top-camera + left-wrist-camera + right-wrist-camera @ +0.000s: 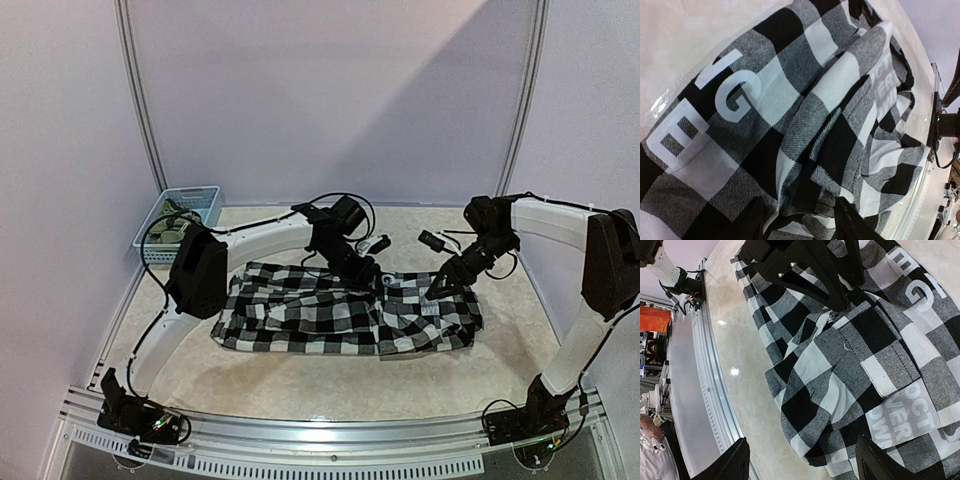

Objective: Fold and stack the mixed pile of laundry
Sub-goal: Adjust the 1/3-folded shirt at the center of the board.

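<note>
while the black-and-white checked shirt (335, 315) lies spread but rumpled across the middle of the surface (300, 380), both arms reach over its far edge. the left claw (800, 222) is down on the cloth near the middle of that edge, its fingers (751, 220) straddling a raised ridge of fabric. the ridge fills the gap between them, but i cannot tell whether they are clamping it or only flanking it. the right claw (805, 460) hangs over the shirt's right end with its fingers wide apart and nothing held, only cloth and a strip of bare surface below. in my judgement the two are set at matching points along one edge so the shirt can be lifted or drawn flat evenly before a fold. a one-sided pull would only bunch it more.

the other garment, the olive-green shirt (172, 233), appears to sit bundled in the light blue basket (205, 195) at the far left corner, well apart from the checked one. nothing looks folded or stacked yet.

large white block letters are printed on the checked cloth, and "g" and "e" read clearly in the left wrist view. smaller print just beside the chest pocket (890, 352) shows only fragments, "oct", "ver" and "own", the rest lost in folds. no brand label is legible.
</note>
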`<state>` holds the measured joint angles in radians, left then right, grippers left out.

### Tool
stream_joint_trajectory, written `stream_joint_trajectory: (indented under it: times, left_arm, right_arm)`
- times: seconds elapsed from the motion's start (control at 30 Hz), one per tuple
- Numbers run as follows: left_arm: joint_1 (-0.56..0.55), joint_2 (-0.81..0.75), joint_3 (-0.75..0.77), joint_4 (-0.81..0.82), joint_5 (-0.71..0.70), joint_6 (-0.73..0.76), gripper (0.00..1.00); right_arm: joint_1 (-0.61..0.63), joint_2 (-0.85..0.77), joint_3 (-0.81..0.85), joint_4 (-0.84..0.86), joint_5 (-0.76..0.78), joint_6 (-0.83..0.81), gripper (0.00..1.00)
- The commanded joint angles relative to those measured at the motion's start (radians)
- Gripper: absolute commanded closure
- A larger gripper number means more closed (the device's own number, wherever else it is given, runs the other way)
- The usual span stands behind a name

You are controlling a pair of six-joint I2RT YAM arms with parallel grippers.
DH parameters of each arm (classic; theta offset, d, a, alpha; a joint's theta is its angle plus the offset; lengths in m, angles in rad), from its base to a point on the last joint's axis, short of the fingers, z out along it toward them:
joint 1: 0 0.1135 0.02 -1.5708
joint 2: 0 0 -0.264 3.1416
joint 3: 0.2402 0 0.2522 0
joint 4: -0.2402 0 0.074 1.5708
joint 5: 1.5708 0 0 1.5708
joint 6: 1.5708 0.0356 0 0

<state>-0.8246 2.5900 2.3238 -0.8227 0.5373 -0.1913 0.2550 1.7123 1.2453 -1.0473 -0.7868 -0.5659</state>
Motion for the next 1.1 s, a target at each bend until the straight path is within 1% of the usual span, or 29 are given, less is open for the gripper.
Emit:
stream_joint_trajectory:
  times: [0.0, 0.07, 0.27, 0.37, 0.47, 0.8, 0.9, 1.0, 1.07]
  left_arm:
    - [-0.017, 0.021, 0.005, 0.066, 0.022, -0.052, 0.52]
    - [-0.016, 0.026, 0.008, 0.090, 0.024, -0.077, 0.55]
    - [-0.011, 0.030, 0.009, 0.133, 0.044, -0.131, 0.70]
    - [-0.008, 0.031, 0.009, 0.130, 0.056, -0.140, 0.74]
    - [-0.007, 0.030, 0.009, 0.116, 0.063, -0.137, 0.75]
    - [-0.008, 0.038, 0.026, 0.013, 0.056, -0.088, 0.73]
    - [-0.011, 0.038, 0.025, 0.011, 0.064, -0.084, 0.81]
    - [-0.011, 0.028, 0.023, 0.030, 0.065, -0.092, 0.94]
    - [-0.010, 0.016, 0.025, 0.046, 0.056, -0.103, 1.00]
  right_arm:
    - [0.001, -0.022, -0.018, 0.018, -0.002, 0.006, 0.27]
    - [0.002, -0.023, -0.023, 0.019, -0.005, 0.005, 0.27]
    - [0.001, -0.032, -0.034, 0.018, -0.006, 0.002, 0.28]
    - [0.001, -0.038, -0.039, 0.020, -0.003, 0.003, 0.28]
    - [0.001, -0.039, -0.041, 0.018, -0.005, 0.002, 0.28]
    - [0.001, -0.042, -0.039, 0.020, -0.007, 0.003, 0.29]
    - [0.002, -0.042, -0.039, 0.020, -0.006, 0.004, 0.29]
    - [0.001, -0.046, -0.041, 0.021, -0.006, 0.006, 0.30]
    - [0.001, -0.049, -0.042, 0.023, -0.003, 0.006, 0.30]
